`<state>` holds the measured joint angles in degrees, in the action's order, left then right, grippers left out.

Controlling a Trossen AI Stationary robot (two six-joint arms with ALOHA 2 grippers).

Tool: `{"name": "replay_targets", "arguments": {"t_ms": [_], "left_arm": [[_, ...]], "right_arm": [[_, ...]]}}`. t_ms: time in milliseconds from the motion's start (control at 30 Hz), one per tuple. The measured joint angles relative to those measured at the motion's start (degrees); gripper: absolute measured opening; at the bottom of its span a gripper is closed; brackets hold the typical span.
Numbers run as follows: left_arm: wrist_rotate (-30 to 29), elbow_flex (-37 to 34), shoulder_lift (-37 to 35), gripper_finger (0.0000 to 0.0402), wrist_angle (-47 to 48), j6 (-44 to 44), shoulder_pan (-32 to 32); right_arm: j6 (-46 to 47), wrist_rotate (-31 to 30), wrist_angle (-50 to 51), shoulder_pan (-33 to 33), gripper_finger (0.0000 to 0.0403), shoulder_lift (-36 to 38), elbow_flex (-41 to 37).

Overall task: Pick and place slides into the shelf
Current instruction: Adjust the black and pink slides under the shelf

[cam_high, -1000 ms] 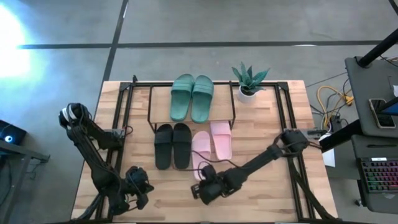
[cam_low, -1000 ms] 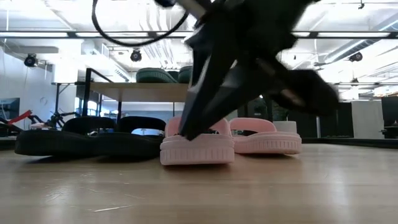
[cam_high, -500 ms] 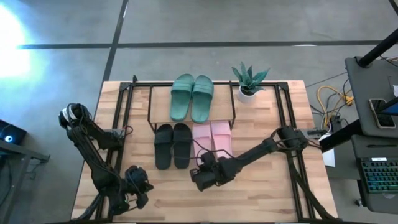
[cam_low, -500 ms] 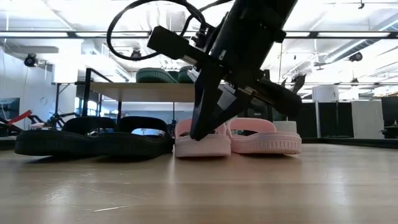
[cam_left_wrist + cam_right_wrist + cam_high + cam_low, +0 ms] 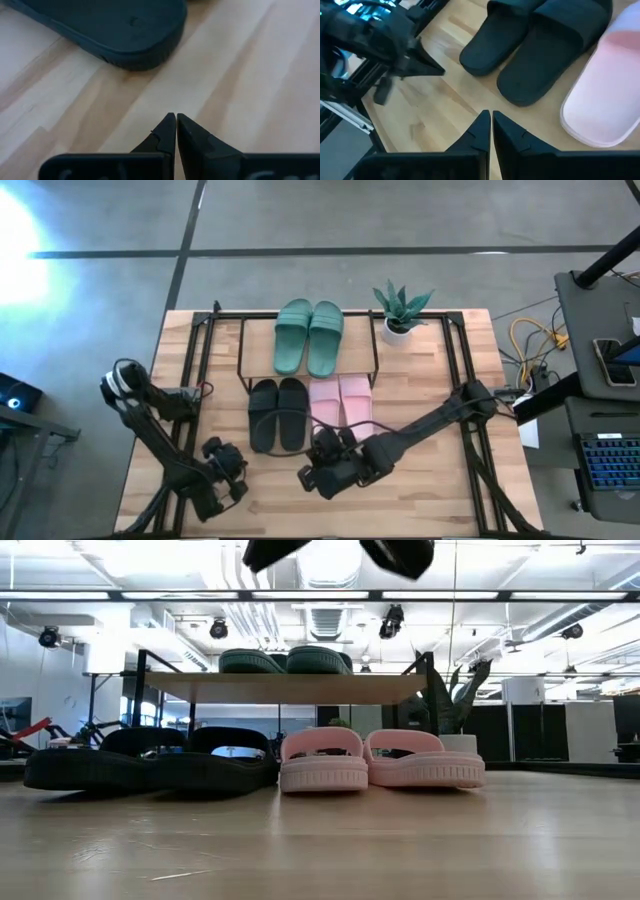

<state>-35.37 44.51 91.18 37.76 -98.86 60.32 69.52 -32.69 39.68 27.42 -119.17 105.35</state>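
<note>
The shelf (image 5: 258, 345) stands at the table's far middle, a green pair of slides (image 5: 308, 337) flat on its top board (image 5: 200, 688). In front of it a black pair (image 5: 278, 413) and a pink pair (image 5: 340, 405) lie sole down on the table, side by side, toes toward the shelf. My right gripper (image 5: 318, 470) hangs shut above the table, just near of the pink pair's heels, and holds nothing. My left gripper (image 5: 175, 117) is shut low over bare wood near the left black slide's heel (image 5: 115, 30).
A small potted plant (image 5: 400, 310) stands at the shelf's right end. Black frame rails (image 5: 195, 380) run along the table's left and right sides. Bare wood lies along the near edge (image 5: 400, 840). A side desk with a keyboard (image 5: 610, 465) is beyond the right edge.
My right gripper, shut, pushed the left pink slide toward the far edge until it lay level with its mate. It then rose clear of the slide and rolled at the wrist. My left gripper sank toward the table near the black slides.
</note>
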Motion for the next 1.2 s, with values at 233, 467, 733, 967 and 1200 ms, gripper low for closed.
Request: {"name": "replay_targets", "arguments": {"t_ms": [233, 467, 733, 967, 1200], "left_arm": [[-3.1, 0.0, 2.2, 0.0001, -0.4, 0.2, -5.2], [-3.6, -1.9, 2.2, 0.0001, -6.1, 10.7, -12.5], [0.5, -4.3, 0.2, 0.0001, -8.1, 22.8, -20.9], [0.8, -7.3, -1.9, 0.0001, -8.3, 22.9, -24.4], [2.3, -7.9, -2.6, 0.0001, -7.2, 23.0, -24.3]], "right_arm": [[0.5, -0.5, 6.0, 1.8, 0.0013, -0.1, 4.1], [4.3, -0.5, 7.2, 2.5, 0.0013, -0.2, 3.4], [5.5, -0.5, 8.0, 3.8, 0.0013, -0.2, 3.1], [5.8, -1.9, 8.3, 4.6, 0.0013, -0.2, 3.1], [15.8, -0.1, 20.9, 7.0, 0.0013, -0.2, 3.1]]}}
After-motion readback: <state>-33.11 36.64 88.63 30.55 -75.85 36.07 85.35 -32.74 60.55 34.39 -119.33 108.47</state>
